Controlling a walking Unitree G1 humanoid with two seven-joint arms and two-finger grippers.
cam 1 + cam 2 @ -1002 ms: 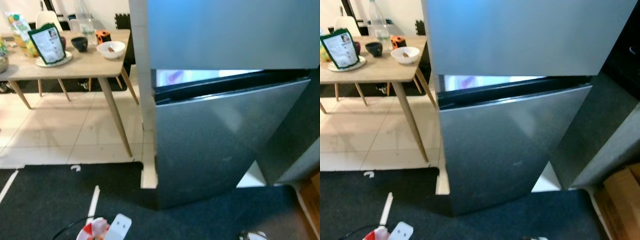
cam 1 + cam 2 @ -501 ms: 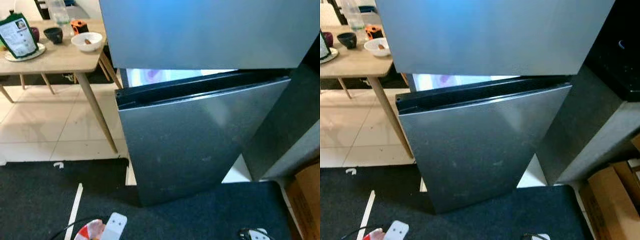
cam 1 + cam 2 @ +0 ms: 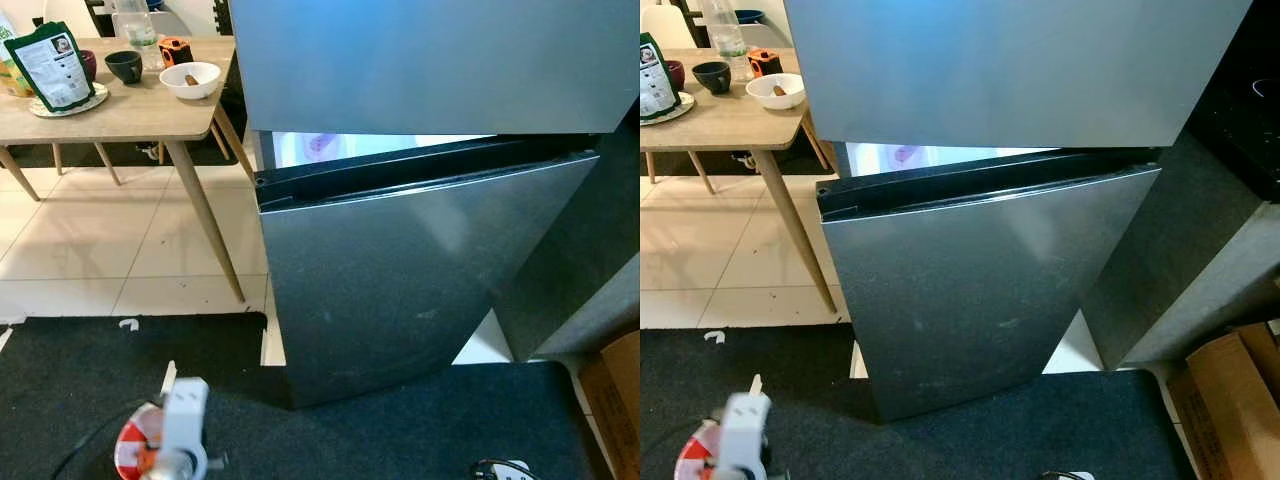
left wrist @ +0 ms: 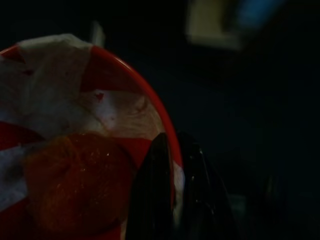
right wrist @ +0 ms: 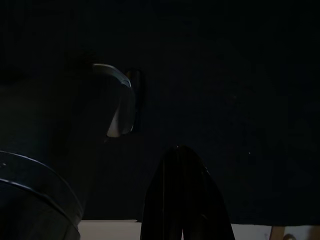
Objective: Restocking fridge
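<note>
The steel fridge stands straight ahead. Its lower door (image 3: pixel 400 270) hangs ajar, and a lit strip of the inside (image 3: pixel 340 146) shows above the door's top edge. The upper door (image 3: pixel 430 60) looks closed. At the lower left my left gripper (image 4: pixel 172 170) is shut on the rim of a red and white bowl (image 3: pixel 135 455). An orange round thing (image 4: pixel 75 185) lies in the bowl. My right gripper (image 5: pixel 182 190) hangs low in the dark with its fingers pressed together and nothing between them.
A wooden table (image 3: pixel 110 112) stands left of the fridge with a white bowl (image 3: pixel 190 79), a dark cup (image 3: pixel 124 66), a green pouch (image 3: pixel 57 66) and a bottle (image 3: pixel 140 30). A grey counter (image 3: pixel 600 300) and a cardboard box (image 3: pixel 1230 400) flank the right. Dark carpet (image 3: pixel 60 380) lies underfoot.
The camera swung right, then back a little left, and the fridge shifted in the picture. The white part of my left wrist now stands upright over the bowl.
</note>
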